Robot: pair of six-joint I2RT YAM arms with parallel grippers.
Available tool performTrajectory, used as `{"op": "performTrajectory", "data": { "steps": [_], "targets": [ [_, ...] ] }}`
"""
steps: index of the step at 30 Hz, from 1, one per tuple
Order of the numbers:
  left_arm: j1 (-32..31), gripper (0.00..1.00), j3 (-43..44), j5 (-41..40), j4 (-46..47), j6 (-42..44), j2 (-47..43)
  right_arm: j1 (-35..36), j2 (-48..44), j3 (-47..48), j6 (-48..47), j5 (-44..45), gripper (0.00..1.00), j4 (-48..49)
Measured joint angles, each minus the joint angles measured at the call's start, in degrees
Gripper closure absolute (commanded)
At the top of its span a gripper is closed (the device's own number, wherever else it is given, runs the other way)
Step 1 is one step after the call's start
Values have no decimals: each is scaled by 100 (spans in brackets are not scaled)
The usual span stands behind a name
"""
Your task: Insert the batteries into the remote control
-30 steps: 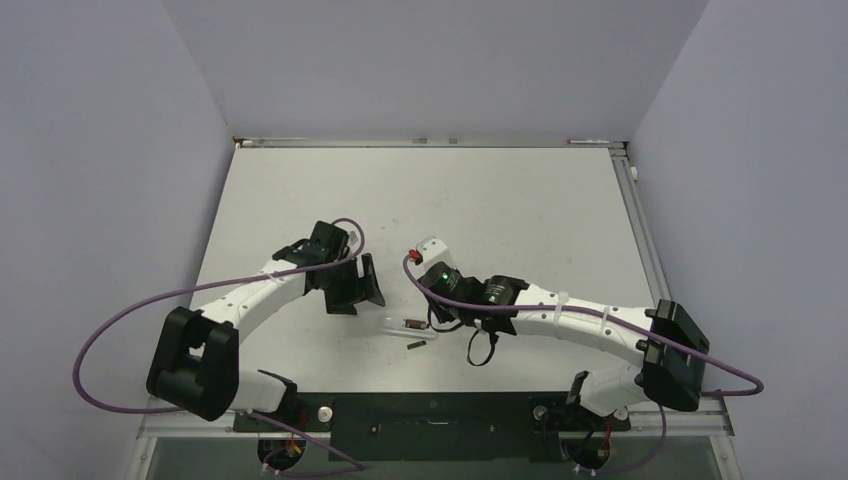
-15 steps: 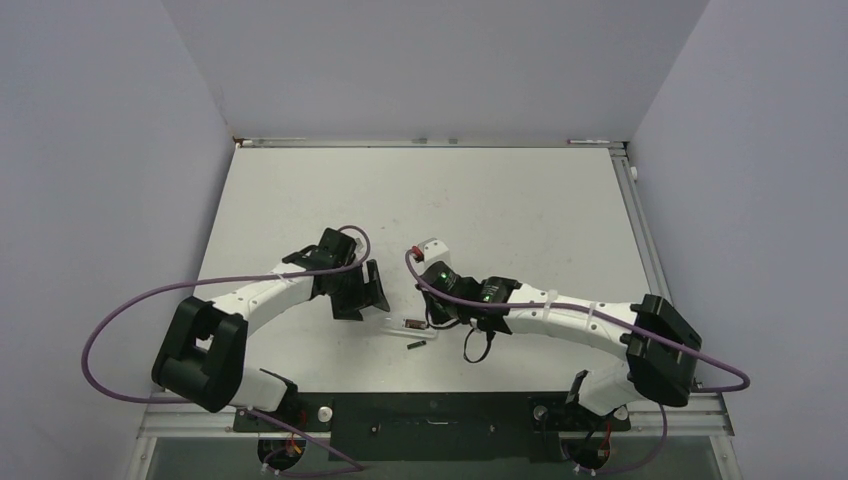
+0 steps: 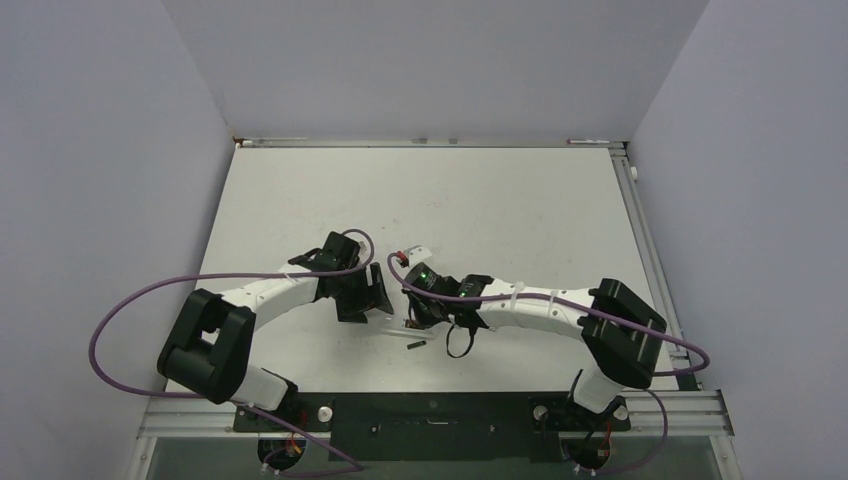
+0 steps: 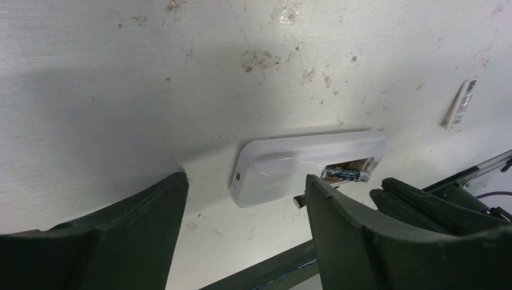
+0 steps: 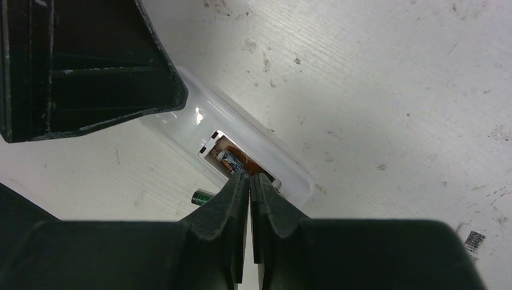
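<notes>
White scuffed table (image 3: 520,210), lilac walls on three sides. Remote control (image 4: 290,160) lay slot-up near middle of near edge, between your two arms, long axis roughly along that edge. Slot sat at end nearer right arm, with seated battery (image 5: 228,159) inside. Your right gripper (image 5: 249,181) was closed and empty, tips at slot; contact not certain. Loose battery (image 5: 202,197) lay on table just beside remote's near side. Your left gripper (image 4: 241,184) stood open, jaws either side of remote's far end. Judgement: right arm nearer loose battery, which lay toward near edge from its tips.
</notes>
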Motion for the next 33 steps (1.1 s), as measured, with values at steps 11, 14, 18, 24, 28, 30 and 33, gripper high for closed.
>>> {"op": "performTrajectory", "data": {
  "steps": [11,14,18,24,28,30,33],
  "targets": [
    [-4,32,-31,57,103,-15,2,0,367,214,0,-219,91,74],
    [-20,32,-31,57,118,-17,2,-4,466,229,0,-256,91,81],
    [-24,32,-31,59,127,-15,2,-17,518,232,0,-299,91,83],
    [-24,32,-31,59,127,-15,2,-39,518,234,-2,-365,91,90],
    [-24,32,-31,59,127,-15,4,-44,520,234,-2,-442,91,90],
    [-24,32,-31,59,127,-17,4,-44,520,234,-2,-461,92,90],
    [-24,32,-31,59,127,-15,4,-44,520,234,0,-564,92,90]
  ]
}}
